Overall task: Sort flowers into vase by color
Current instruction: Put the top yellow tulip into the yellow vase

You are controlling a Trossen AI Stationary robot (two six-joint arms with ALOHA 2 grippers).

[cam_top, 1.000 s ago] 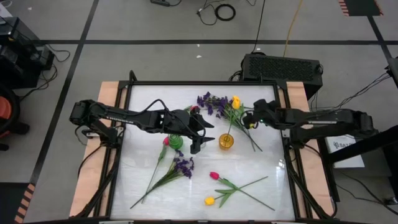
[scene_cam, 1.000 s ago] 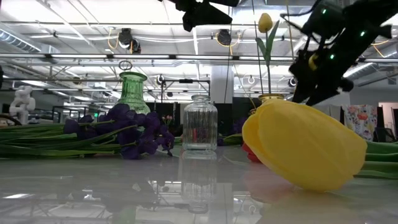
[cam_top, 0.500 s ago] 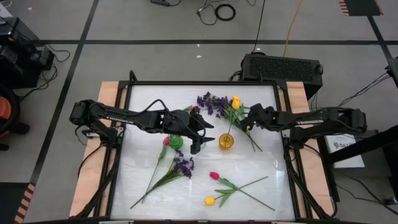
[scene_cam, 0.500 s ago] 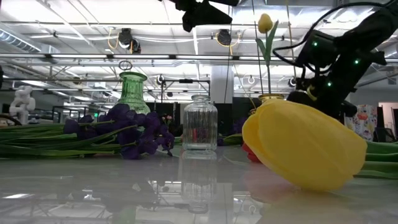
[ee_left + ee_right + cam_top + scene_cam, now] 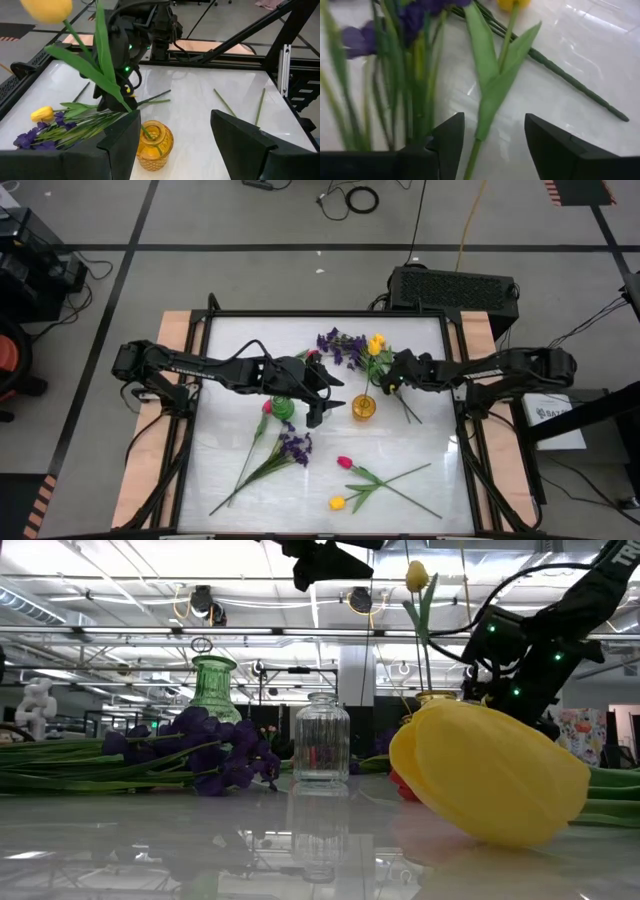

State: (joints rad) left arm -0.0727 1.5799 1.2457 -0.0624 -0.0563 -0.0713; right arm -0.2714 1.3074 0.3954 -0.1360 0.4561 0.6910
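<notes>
High view: yellow tulip stands upright in yellow vase; right gripper open.

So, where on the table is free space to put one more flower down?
The strip along the table edge left of the purple sprigs is bare, as is the patch right of the yellow vase. Around all three vases and the grippers it is crowded.

Bright overhead light glares off the glossy table (nearest yellow tulip looms softly blurred).
</notes>
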